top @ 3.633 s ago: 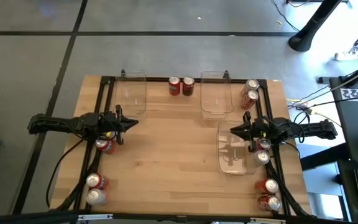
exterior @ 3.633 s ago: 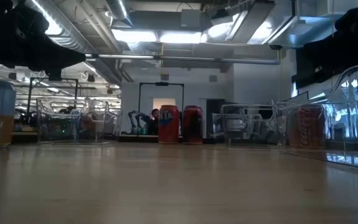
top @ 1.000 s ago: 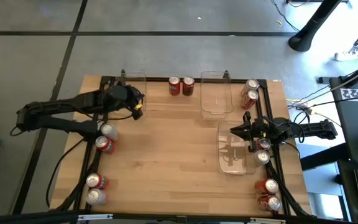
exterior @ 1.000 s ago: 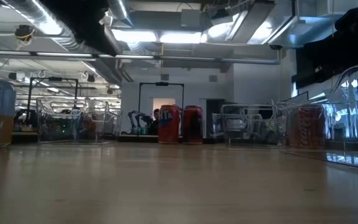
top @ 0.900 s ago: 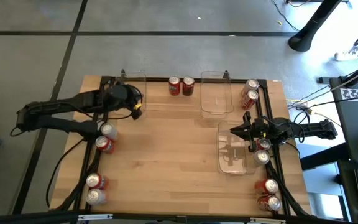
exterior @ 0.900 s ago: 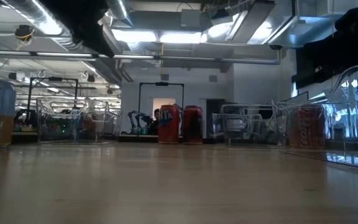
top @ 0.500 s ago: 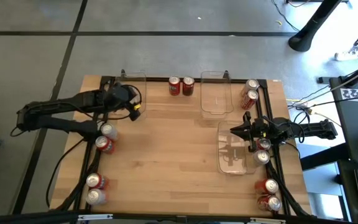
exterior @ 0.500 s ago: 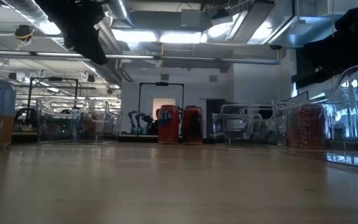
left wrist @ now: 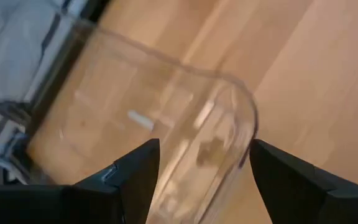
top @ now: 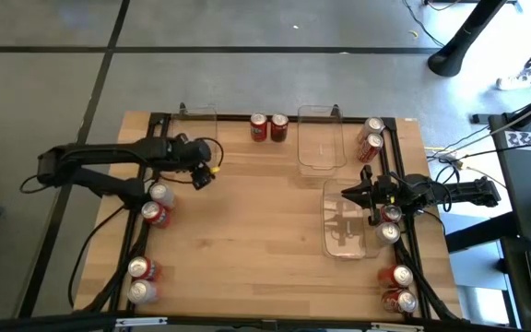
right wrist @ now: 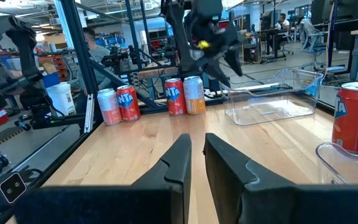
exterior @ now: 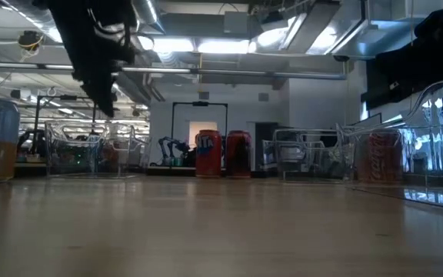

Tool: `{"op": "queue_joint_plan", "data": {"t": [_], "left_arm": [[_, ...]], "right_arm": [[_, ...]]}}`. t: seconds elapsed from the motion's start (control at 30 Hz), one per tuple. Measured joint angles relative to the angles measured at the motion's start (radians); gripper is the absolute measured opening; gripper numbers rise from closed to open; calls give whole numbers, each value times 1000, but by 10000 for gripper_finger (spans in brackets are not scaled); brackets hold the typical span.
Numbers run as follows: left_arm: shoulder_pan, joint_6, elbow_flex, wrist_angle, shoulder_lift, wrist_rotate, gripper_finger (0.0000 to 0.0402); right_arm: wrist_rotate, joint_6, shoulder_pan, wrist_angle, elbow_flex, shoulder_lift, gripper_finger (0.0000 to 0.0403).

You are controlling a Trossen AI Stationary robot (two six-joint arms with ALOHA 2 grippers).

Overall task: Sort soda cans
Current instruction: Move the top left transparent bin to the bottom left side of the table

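Left arm: stretched across the tabletop's [top: 265, 240] left half, claw [top: 203, 175] raised over the near corner of the far-left clear tray [top: 196, 138]. Fingers [left wrist: 135, 171] spread wide, nothing between them; tray rim visible through the gap in the left wrist view.

Right arm: raised along the right edge, claw [top: 348, 195] over the near-right clear tray [top: 344, 226]. Fingers [right wrist: 173, 165] almost together, a narrow slit between, holding nothing.

Soda cans:
- Two red cans [top: 268, 127] upright at the far edge, between the far-left tray and the far-right clear tray [top: 319, 138].
- Two orange-red cans [top: 371, 136] at the far right corner.
- Silver-grey can [top: 161, 194] touching a red can [top: 155, 214], just beside the left arm's elbow.
- Pair [top: 140, 281] at the near left corner.
- Two silver-topped cans [top: 389, 223] tucked against the right arm.
- Pair of red cans [top: 397, 288] at the near right corner.

Black frame rails [top: 150, 166] along both sides of the tabletop, beneath the arms.
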Motion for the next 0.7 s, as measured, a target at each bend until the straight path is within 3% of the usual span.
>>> {"op": "queue_joint_plan", "data": {"t": [0.17,0.5,0.7], "left_arm": [[38,4,0,-42,67,128,238],[89,206,-1,-31,163,134,237],[89,233,-1,12,171,237,200]], "right_arm": [[0,0,0,0,0,0,49],[0,0,0,0,0,0,49],[0,0,0,0,0,0,49]]}}
